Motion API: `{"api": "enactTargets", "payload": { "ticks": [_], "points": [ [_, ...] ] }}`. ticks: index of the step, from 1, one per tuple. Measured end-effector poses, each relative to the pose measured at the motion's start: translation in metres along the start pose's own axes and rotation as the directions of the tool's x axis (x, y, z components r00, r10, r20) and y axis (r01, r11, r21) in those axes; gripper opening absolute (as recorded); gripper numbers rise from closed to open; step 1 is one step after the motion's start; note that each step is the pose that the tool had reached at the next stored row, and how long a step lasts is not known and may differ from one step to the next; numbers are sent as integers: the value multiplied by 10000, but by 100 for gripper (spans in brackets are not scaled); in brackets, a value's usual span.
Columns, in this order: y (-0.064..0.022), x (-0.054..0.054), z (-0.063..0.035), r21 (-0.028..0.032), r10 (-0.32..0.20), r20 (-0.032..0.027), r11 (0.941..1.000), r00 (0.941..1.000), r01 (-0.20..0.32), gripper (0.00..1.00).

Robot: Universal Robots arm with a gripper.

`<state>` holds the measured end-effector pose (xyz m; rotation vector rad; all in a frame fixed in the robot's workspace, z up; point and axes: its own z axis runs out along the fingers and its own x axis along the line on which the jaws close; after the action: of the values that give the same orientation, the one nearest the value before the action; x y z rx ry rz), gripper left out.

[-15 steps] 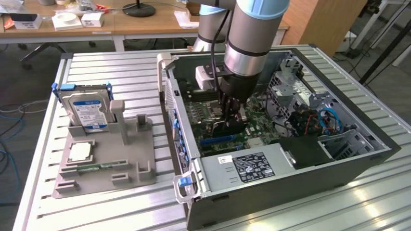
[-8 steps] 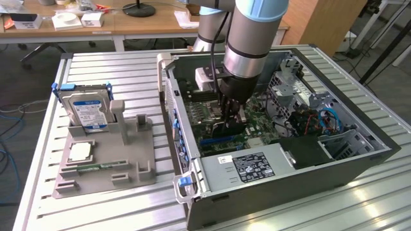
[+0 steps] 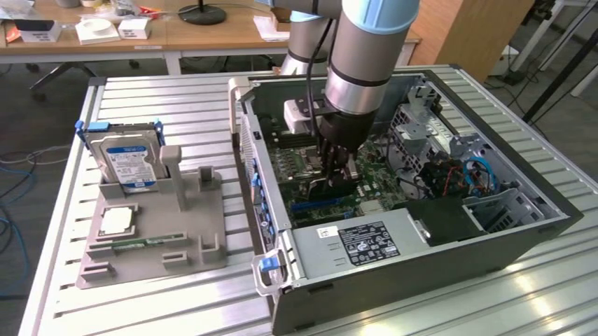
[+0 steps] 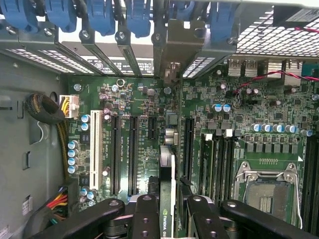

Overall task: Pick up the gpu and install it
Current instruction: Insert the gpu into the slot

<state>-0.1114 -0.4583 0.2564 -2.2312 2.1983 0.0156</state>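
Tool (image 3: 338,170) is down inside the open computer case (image 3: 523,231), pinching the gpu (image 4: 167,199) on edge between its fingers (image 4: 145,216); the card hangs straight below the tool, standing upright over the motherboard (image 4: 239,109). In the wrist view the card's thin edge runs directly ahead of the tool toward the rear slot brackets (image 4: 172,47), lined up with the gap between two long black expansion slots (image 4: 133,154), one on either side. Whether the card's lower edge is touching the board, cannot tell. Room around the tool: the white slot (image 4: 95,149) and a cable bundle (image 4: 47,112) lie well off to one side; the CPU socket (image 4: 266,191) lies off to the other, with memory slots between it and the card. The case's side wall (image 3: 251,164) stands close beside the tool on the exterior view's left; drive cages and blue cables (image 3: 477,175) sit apart on the right. Outside the case, on the bench (image 3: 168,294), a grey parts holder (image 3: 154,238) carries the hard drive (image 3: 126,161), well clear of the tool.
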Motion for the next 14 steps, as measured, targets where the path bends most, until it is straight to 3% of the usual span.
{"api": "enactTargets", "payload": {
  "ticks": [14],
  "points": [
    [12, -1, 14, 17, -26, -1, 10000, 10000, 26, 27]
  ]
}}
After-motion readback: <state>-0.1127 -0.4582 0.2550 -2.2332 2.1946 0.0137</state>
